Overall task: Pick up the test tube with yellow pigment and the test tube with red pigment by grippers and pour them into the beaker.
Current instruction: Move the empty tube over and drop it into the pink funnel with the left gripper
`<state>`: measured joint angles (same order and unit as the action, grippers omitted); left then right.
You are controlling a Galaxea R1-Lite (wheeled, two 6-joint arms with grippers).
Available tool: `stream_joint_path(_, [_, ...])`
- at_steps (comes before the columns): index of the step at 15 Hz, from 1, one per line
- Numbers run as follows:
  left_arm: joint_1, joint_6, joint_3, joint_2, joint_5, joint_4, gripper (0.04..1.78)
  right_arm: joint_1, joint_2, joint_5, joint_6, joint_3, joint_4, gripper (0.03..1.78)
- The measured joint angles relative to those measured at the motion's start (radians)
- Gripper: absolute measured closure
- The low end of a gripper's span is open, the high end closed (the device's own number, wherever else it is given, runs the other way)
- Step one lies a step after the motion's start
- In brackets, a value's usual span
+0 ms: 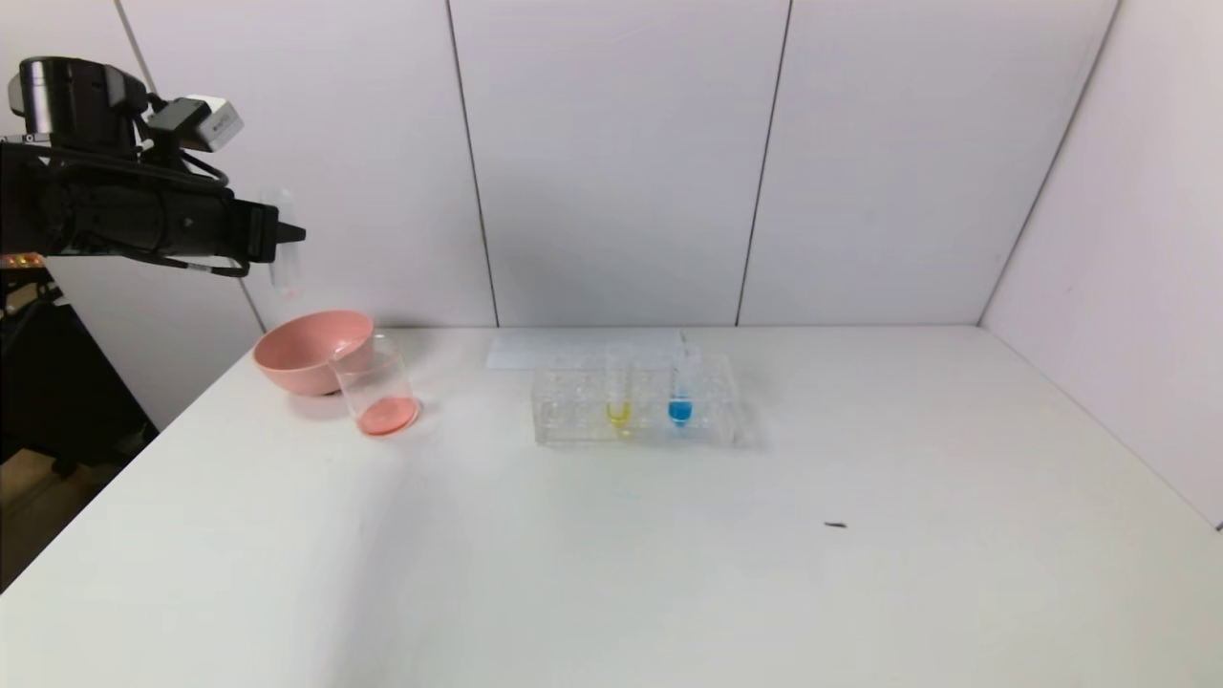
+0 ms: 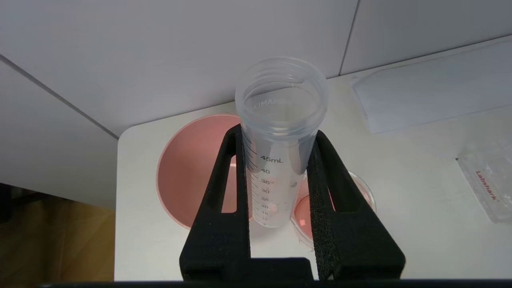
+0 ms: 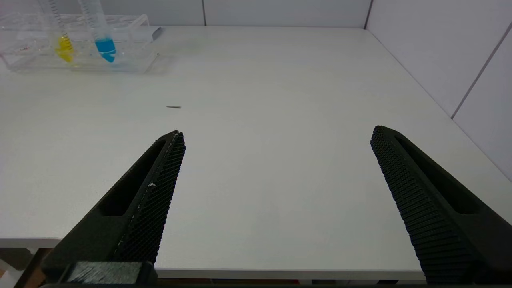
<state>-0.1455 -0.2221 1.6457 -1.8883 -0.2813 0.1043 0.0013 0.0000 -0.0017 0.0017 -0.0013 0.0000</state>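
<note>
My left gripper (image 1: 289, 232) hangs high at the far left, above the pink bowl, shut on the test tube with red pigment (image 2: 276, 160). The tube stands upright with its mouth up and holds only a pink trace near its bottom. In the left wrist view both fingers (image 2: 224, 192) press the tube's sides. The beaker (image 1: 377, 387) stands on the table against the bowl with red liquid in its bottom (image 2: 304, 208). The test tube with yellow pigment (image 1: 619, 397) stands in the clear rack (image 1: 573, 406). My right gripper (image 3: 278, 132) is open over the table's near edge, holding nothing.
A pink bowl (image 1: 306, 349) sits at the back left, touching the beaker. A blue-tipped tube (image 1: 680, 397) stands in the rack beside the yellow one. A white sheet (image 1: 583, 349) lies behind the rack. A small dark speck (image 1: 836, 525) lies on the table.
</note>
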Motion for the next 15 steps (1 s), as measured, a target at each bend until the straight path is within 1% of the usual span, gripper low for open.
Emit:
stream_joint_path(4, [0.0,0.031,-0.09,-0.001,0.021,-0.159,1.38,0.0,0.0,0.0,0.0,0.0,0.0,0.11])
stream_joint_path(10, [-0.005,0.05,-0.174,-0.007,0.069,-0.316,1.38,0.0,0.0,0.0,0.0,0.0,0.0,0.11])
stream_joint_path(15, [-0.019,0.053,-0.213,-0.023,0.07,-0.363,1.38,0.0,0.0,0.0,0.0,0.0,0.0,0.11])
